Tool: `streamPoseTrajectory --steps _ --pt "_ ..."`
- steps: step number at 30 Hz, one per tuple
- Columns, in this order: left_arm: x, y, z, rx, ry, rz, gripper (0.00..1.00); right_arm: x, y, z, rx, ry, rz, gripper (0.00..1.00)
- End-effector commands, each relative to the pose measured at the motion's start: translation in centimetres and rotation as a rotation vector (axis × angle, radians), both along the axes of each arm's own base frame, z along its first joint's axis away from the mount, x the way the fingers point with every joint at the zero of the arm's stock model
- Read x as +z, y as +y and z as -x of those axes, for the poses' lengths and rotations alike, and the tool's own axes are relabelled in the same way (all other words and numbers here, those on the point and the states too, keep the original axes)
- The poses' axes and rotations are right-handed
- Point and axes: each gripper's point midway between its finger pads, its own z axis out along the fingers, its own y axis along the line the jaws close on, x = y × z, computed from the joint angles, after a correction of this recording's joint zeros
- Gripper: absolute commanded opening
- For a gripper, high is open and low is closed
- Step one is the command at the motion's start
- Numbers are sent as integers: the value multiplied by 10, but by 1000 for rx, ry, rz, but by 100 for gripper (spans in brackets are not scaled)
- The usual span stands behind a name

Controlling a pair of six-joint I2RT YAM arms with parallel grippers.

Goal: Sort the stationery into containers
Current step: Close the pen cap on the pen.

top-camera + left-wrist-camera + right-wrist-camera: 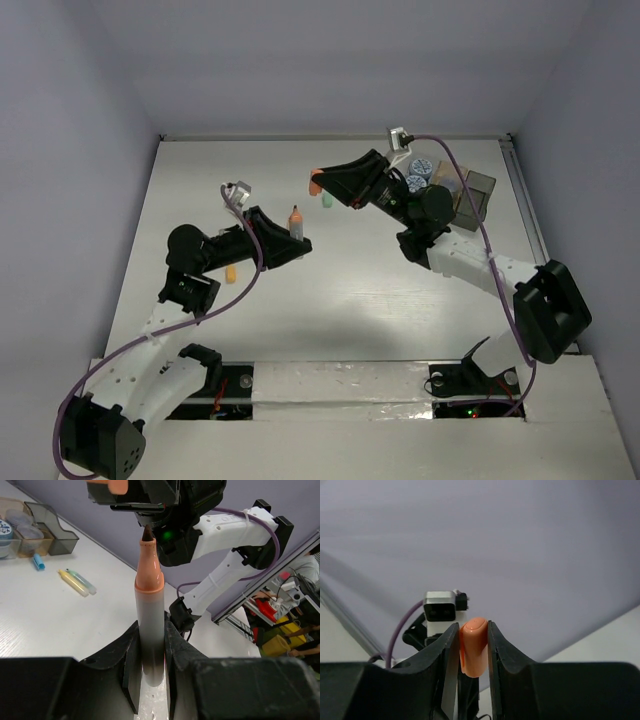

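Observation:
My left gripper (297, 243) is shut on an uncapped orange marker (295, 219) and holds it upright; in the left wrist view the marker (149, 580) stands between the fingers (129, 655), dark tip up. My right gripper (318, 186) is shut on the marker's orange cap (473, 647), a little above and beyond the tip; the cap also shows in the left wrist view (119, 485). The amber container (465, 207) and the grey container (481, 186) stand at the far right. Yellow (73, 582) and green (83, 580) markers and a blue bit (38, 561) lie near the containers.
Blue-white rolls (419, 172) sit next to the containers behind the right arm. A green item (327, 201) lies under the right gripper and a small orange bit (231, 274) lies by the left arm. White walls edge the table.

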Motion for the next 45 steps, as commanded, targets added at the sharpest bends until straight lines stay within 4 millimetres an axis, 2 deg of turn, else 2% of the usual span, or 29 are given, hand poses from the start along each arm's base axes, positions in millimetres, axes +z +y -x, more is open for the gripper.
streamPoseTrajectory --steps 1,11,23,32,45 --pt "18 2 11 -39 -85 44 0 39 -10 23 60 -95 -142 4" --pt "19 -1 9 -59 -61 57 0 38 18 42 186 -104 -145 6" --pt "9 -1 9 -57 -43 55 0 44 19 47 226 -115 -188 6" --pt "16 -1 6 -44 -71 46 0 32 24 47 254 -86 -168 7" --pt "19 0 6 -31 -87 46 0 15 21 62 302 -75 -150 7"
